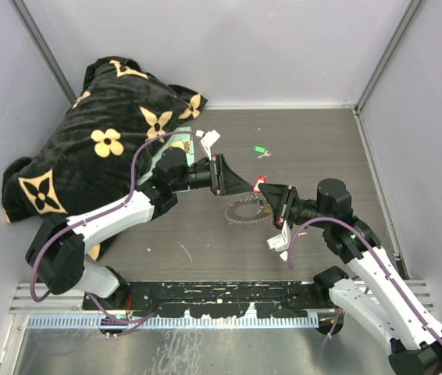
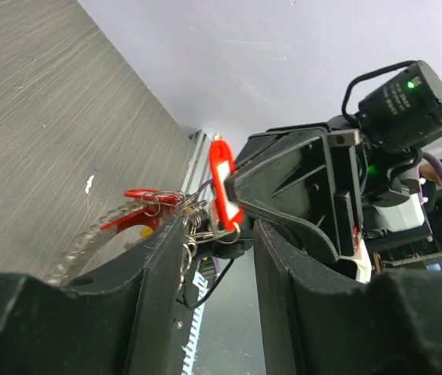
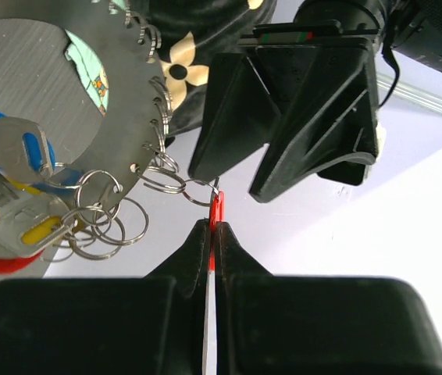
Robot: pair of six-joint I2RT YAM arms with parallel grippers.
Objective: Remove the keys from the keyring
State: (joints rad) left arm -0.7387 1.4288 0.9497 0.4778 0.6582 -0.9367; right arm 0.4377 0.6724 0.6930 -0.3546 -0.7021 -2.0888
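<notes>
While the right gripper (image 3: 212, 231) is clamped on the red tag (image 3: 218, 208), the keyring (image 1: 233, 218) lies between the arms, linked to the tag by small rings (other keys (image 3: 6, 148) crowd its rim). The left gripper (image 2: 219, 234) has its jaws apart beside it. Freeing this key likely needs the left to pinch the ring.
</notes>
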